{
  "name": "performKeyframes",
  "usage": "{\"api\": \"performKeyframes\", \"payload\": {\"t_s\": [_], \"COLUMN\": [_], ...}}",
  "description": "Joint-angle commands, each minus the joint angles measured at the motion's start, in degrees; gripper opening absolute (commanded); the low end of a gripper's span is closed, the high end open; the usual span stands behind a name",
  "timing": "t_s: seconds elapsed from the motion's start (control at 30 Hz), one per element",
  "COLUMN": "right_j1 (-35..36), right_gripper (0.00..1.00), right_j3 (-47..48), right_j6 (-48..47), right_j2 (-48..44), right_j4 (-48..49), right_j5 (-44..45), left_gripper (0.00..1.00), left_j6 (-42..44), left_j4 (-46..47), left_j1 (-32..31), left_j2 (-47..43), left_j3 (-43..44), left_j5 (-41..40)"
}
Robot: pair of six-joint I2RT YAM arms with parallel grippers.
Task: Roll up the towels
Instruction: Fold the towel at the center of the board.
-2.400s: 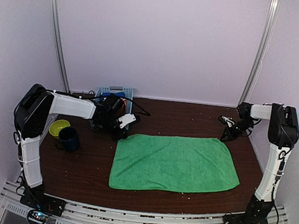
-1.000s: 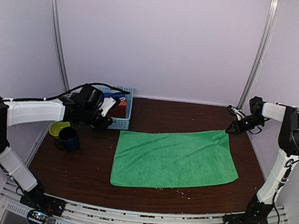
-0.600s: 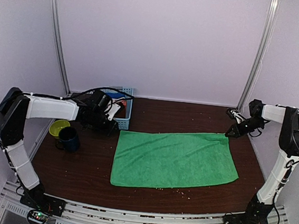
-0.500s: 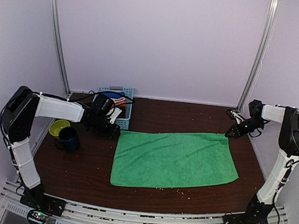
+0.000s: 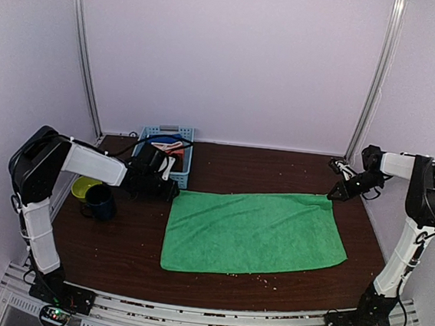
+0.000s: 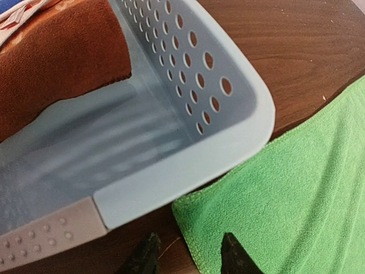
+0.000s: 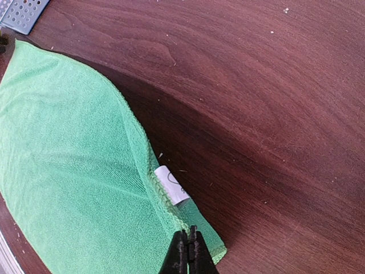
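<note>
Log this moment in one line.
left fingers: open, by green towel corner | right fingers: shut on far corner | rust towel: in basket

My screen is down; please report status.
Left gripper open at green towel corner. Right gripper shut on its edge. Towel flat, not rolled. Basket beside corner.

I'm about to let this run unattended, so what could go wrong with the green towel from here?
The left gripper, jaws open, hangs right beside the basket, so closing could snag its rim instead of the green towel. The right gripper pinches only its very corner, which might slip out when pulled.
</note>
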Motion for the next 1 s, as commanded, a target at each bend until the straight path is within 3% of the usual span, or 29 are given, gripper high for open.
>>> {"api": "performKeyframes", "payload": {"t_s": [0.0, 0.23, 0.73, 0.97], "right_j1": [-0.4, -0.4, -0.4, -0.5], "right_gripper": [0.00, 0.00, 0.00, 0.00], "right_j3": [0.3, -0.2, -0.3, -0.2], "right_j6": [0.8, 0.9, 0.9, 1.0], "right_j2": [0.8, 1.0, 1.9, 1.5], "right_j4": [0.8, 0.8, 1.0, 1.0], "right_j5": [-1.0, -1.1, -1.3, -0.9], "left_gripper": [0.37, 0.30, 0.01, 0.00], "left_j6": [-1.6, -1.2, 1.6, 2.2], "left_j4": [6.0, 8.7, 13.1, 13.8], "left_j1": [0.3, 0.4, 0.4, 0.3], "left_j2": [2.5, 5.2, 8.2, 1.7], "left_j3": [0.4, 0.7, 2.2, -1.2], "left_j5": [-0.8, 0.2, 4.8, 2.3]}}
